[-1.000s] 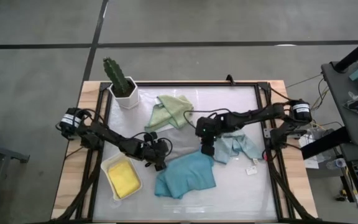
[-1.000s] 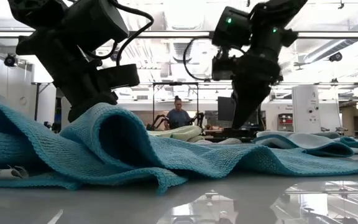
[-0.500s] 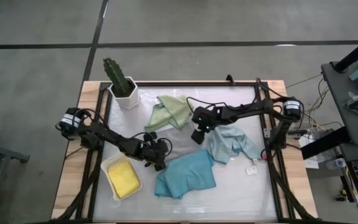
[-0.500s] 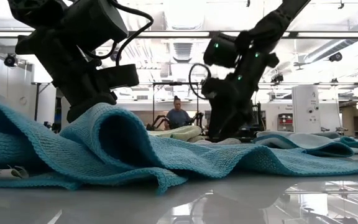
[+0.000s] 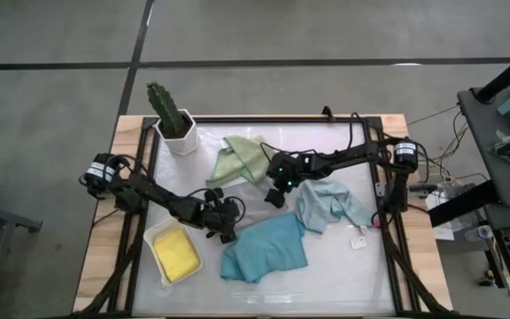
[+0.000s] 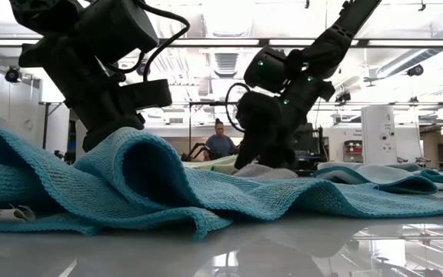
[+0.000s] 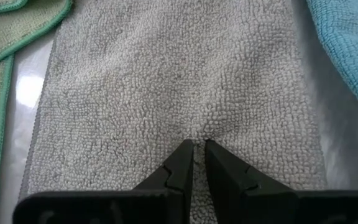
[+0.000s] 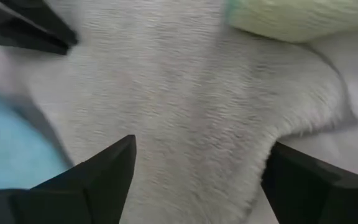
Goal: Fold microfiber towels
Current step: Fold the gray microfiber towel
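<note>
The left gripper (image 7: 199, 144) is clenched on the edge of the grey towel (image 7: 166, 81), its two dark fingers nearly together with a small pinch of the nubbly cloth between them. That towel lies spread on the white table (image 5: 343, 275) near the middle, mostly hidden from above by the arms; the left wrist view shows it flat, with the sage green towel (image 7: 5, 25) at one side of it and the teal towel (image 7: 347, 43) at the other.

The right gripper (image 5: 275, 197) hangs low over the far part of the same grey towel (image 8: 185, 106), its fingers (image 8: 104, 168) spread wide and holding nothing.

From above, the sage green towel (image 5: 243, 156) lies crumpled just beyond the right gripper, toward the potted cactus (image 5: 171, 115). The pale blue towel (image 5: 328, 204) is bunched to the right of centre, and the teal towel (image 5: 266, 247) is heaped in front of it, near the table's front edge. The yellow towel (image 5: 175, 252) sits folded in the white tray (image 5: 157, 233) at the front left.

In the low view the teal towel (image 6: 129, 185) fills the foreground in rumpled folds, and a person (image 6: 219, 142) sits far back in the room
</note>
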`<action>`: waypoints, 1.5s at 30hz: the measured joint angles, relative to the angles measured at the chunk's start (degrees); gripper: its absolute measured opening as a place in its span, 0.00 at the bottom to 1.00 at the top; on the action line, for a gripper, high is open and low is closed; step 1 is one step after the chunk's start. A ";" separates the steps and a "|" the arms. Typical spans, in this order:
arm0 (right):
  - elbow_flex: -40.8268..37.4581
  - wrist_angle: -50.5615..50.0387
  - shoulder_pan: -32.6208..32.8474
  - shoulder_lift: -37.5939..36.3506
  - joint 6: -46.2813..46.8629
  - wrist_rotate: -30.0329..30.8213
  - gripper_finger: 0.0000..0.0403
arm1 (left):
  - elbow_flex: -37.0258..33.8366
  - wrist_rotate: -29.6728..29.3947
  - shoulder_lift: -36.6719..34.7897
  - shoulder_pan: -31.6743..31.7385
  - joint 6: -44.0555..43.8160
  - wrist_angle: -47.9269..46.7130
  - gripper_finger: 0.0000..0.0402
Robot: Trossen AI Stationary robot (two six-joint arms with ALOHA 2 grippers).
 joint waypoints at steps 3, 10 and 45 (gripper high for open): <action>-0.13 1.63 0.00 0.08 0.28 -1.35 0.73 | 0.00 -0.08 0.00 0.00 0.07 0.02 0.08; -0.19 3.00 -0.02 0.53 0.36 -1.88 0.56 | 0.00 -0.13 0.00 0.00 0.07 0.07 0.08; 5.89 -21.93 -3.94 -9.48 -7.46 4.63 0.02 | -0.11 -1.57 -16.62 -0.09 17.33 -4.75 0.08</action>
